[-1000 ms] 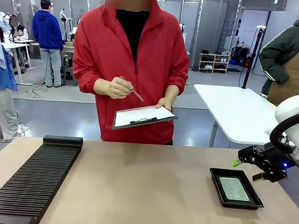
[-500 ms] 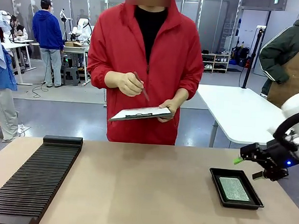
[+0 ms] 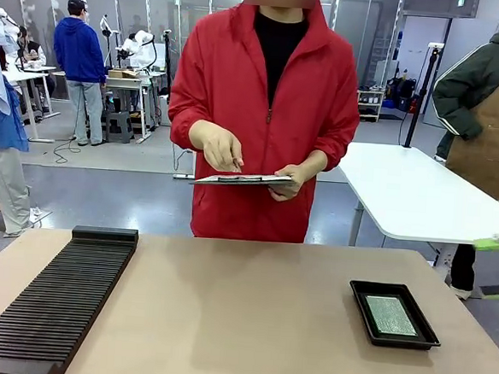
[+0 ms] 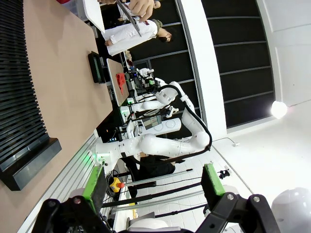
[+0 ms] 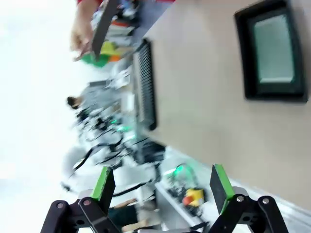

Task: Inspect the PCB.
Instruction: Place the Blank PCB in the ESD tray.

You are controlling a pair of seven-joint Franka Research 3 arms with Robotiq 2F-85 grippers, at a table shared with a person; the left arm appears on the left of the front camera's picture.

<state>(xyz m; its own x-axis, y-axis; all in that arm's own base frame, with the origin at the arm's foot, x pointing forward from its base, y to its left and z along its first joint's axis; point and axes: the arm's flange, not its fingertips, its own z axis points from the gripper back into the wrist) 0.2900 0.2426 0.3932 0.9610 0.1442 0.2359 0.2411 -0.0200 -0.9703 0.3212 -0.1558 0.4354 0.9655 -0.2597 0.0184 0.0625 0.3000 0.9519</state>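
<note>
Right end effector (image 5: 163,187), fingers apart and empty, sits off the table's right edge; reaching back hastily could knock the thin green PCB (image 3: 391,315) from its shallow black tray (image 3: 361,308).

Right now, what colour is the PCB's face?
Pale speckled green-silver; the PCB lies in the black tray, best in front view.

- My PCB (image 3: 390,316) has a pale, speckled green-silver face.
- It lies in a black tray (image 3: 363,316).
- The table (image 3: 240,323) under it is a plain, dull tan-brown.
- The ribbed rack (image 3: 53,297) on my left side is black all over, with fine parallel ridges.
- The person (image 3: 268,111) across from me wears a bright red jacket over a black top.
- Their clipboard (image 3: 241,180) is white with a dark clip.
- My left gripper (image 4: 153,187) and my right gripper (image 5: 163,187) are black, with bright green pads.
</note>
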